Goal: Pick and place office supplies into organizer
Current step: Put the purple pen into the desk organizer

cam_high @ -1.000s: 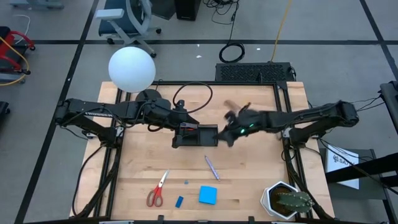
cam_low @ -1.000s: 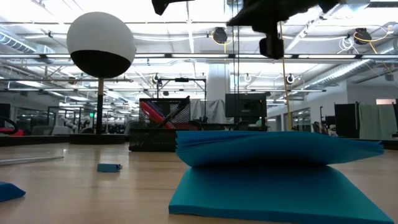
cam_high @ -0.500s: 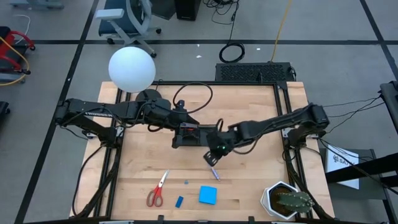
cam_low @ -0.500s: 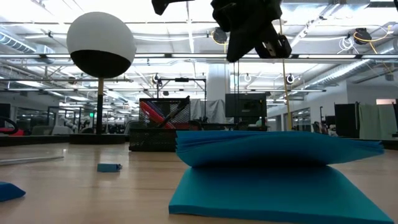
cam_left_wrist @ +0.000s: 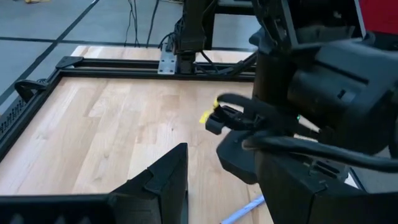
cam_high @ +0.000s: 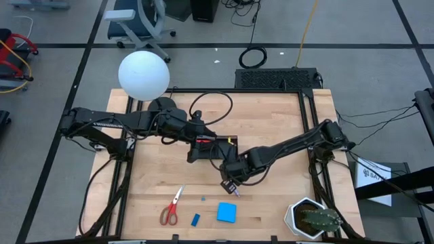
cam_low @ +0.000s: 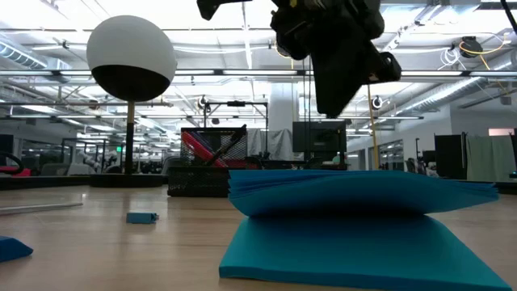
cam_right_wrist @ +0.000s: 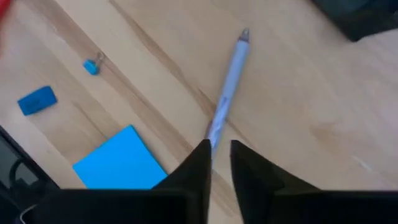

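Wood surface is carrying everything. Right arm is stretching diagonally across it, w/ right gripper hanging low over the purple pen; fingers are nearly closed w/ a slim gap, gripping nothing, tips right at the pen's near end. Left arm is reaching in, left gripper sitting at the organizer; can't tell its opening. Blue notepad, red scissors, blue eraser are lying near the front edge.
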`<action>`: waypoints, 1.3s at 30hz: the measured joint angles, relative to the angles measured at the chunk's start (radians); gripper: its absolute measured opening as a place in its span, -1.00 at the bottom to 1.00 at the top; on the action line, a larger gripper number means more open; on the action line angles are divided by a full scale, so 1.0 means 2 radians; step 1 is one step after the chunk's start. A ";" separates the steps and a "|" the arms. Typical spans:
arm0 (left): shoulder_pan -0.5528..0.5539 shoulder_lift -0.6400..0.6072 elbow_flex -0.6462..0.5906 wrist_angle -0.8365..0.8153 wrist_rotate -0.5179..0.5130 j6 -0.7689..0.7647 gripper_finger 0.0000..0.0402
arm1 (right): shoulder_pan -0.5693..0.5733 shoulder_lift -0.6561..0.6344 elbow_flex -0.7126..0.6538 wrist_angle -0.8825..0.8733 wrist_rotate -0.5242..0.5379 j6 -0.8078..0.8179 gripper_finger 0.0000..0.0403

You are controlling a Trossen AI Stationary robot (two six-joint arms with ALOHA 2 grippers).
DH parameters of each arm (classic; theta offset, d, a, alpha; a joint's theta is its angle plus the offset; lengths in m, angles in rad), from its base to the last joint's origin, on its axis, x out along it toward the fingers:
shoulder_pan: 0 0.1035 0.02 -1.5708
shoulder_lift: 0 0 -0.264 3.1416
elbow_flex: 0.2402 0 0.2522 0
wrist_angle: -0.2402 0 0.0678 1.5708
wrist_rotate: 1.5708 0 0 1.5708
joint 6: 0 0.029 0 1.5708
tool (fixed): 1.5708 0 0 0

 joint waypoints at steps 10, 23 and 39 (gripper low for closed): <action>0.001 -0.001 0.000 0.005 -0.008 -0.002 -0.07 | 0.006 0.030 0.002 0.007 -0.020 0.021 -0.13; 0.001 -0.001 0.000 0.004 -0.005 -0.001 -0.07 | 0.016 0.070 0.002 0.038 -0.020 0.034 -0.15; 0.001 -0.001 0.000 0.003 -0.004 -0.001 -0.07 | -0.018 0.129 0.025 0.033 -0.037 -0.002 -0.25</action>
